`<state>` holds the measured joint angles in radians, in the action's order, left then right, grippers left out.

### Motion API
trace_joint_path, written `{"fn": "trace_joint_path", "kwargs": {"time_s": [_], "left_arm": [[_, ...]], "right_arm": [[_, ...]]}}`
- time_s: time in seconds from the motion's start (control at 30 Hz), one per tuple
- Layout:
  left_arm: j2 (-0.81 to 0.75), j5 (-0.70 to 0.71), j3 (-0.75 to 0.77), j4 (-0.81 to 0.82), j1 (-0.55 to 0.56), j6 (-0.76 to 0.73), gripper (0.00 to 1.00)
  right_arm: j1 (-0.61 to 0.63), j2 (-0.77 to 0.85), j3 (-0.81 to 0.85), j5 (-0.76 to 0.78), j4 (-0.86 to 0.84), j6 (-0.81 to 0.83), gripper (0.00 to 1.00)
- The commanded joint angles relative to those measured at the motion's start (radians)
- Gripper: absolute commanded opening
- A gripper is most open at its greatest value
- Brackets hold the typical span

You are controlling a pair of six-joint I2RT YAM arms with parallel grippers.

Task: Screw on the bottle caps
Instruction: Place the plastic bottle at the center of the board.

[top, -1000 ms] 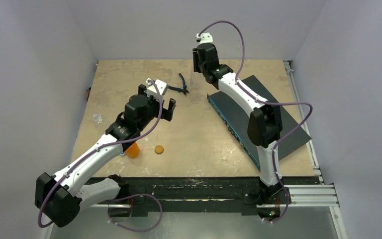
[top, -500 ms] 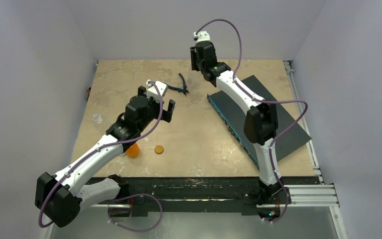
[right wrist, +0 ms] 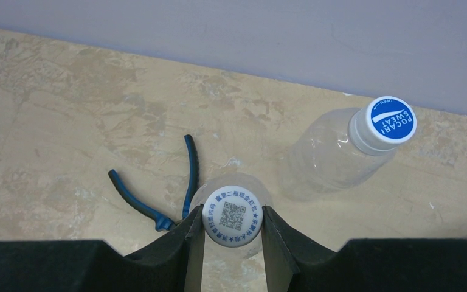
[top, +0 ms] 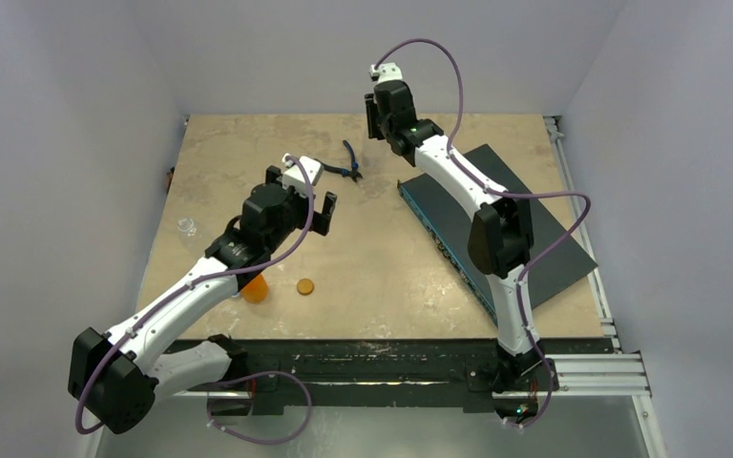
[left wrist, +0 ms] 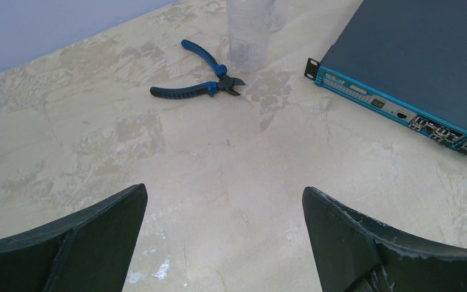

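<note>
Right claw (right wrist: pixel 233 222) pinches the white cap (right wrist: pixel 233 213) at bottom centre: twist level, don't tip the clear bottle (right wrist: pixel 237 181); left claw (left wrist: pixel 224 192) hangs spread.

The bench (left wrist: pixel 219 182) has a matt, marbled stone look, scuffed in patches. The clear bottle (right wrist: pixel 331 161) is glossy see-through plastic, the white cap (right wrist: pixel 232 216) smooth plastic; the pliers (left wrist: pixel 188 90) have rubbery blue-black grips.

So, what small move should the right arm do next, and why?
Probably rotate the right gripper about the neck to screw the white cap down. Its fingers press both sides of that cap, which sits on the clear bottle. The neighbouring bottle wears its blue cap, and the left gripper hangs open, away from both.
</note>
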<state>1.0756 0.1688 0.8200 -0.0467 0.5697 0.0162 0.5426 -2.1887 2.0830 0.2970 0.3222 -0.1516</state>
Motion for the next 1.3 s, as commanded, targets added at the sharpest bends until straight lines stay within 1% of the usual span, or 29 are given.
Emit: {"fn": "trace_joint_path", "kwargs": {"time_s": [0.0,0.33,0.67,1.07,1.27], "left_arm": [[0.0,0.001,-0.007,0.031,-0.009,0.015,1.0],[0.005,-0.005,-0.007,0.031,-0.012,0.017,1.0],[0.007,-0.011,-0.008,0.031,-0.014,0.019,1.0],[0.006,-0.014,-0.008,0.031,-0.015,0.019,1.0],[0.007,-0.016,-0.007,0.031,-0.016,0.019,1.0]], "right_arm": [[0.003,0.018,0.005,0.007,-0.007,0.008,0.16],[0.008,0.014,0.002,0.012,-0.007,0.007,0.32],[0.015,-0.017,0.049,0.009,0.004,0.015,0.42],[0.016,-0.076,0.13,0.001,0.024,0.026,0.43],[0.016,-0.076,0.126,-0.002,0.023,0.024,0.46]]}}
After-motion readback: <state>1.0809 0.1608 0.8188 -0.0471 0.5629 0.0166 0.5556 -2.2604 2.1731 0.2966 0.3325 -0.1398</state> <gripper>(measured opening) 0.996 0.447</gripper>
